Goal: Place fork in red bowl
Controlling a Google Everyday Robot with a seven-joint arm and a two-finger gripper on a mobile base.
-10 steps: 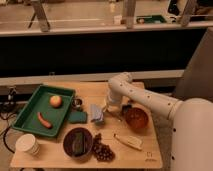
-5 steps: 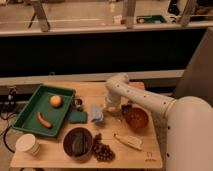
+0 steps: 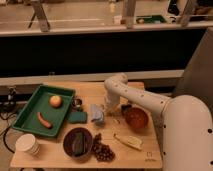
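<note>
Red bowl [image 3: 136,119] sits on wooden table [image 3: 52,151], gripper [image 3: 111,112] just beside.

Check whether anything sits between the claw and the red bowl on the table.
A small dark object does. The claw is down at the table just beside the red bowl, with the small dark object between them; the fork is too slim to make out.

One camera, set high at the near side beside the robot's arm [image 3: 145,100], looks down across the whole wooden table [image 3: 95,89]; the gripper [image 3: 111,111] sits mid-frame, low over the tabletop.
</note>
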